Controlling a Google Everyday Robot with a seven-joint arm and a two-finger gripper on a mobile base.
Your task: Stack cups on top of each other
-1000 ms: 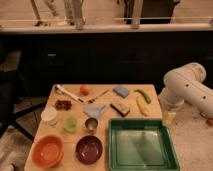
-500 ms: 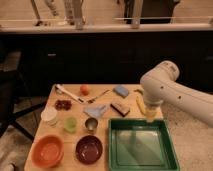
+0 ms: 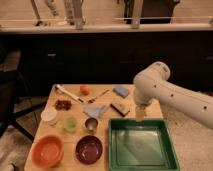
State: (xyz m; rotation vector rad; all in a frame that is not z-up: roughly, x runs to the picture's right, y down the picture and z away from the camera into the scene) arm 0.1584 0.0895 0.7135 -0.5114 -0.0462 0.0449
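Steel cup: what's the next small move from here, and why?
Probably swing the gripper left in view and down toward the steel cup. It hangs above the green tray at its far rim, holding nothing, while both cups stand unstacked, the pale green cup just left of the steel one.

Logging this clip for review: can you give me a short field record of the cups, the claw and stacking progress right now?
steel cup: on table, beside green cup
green cup: on table, not stacked
claw: open, empty, hanging by far rim of green tray, away from both cups
stacking: not started
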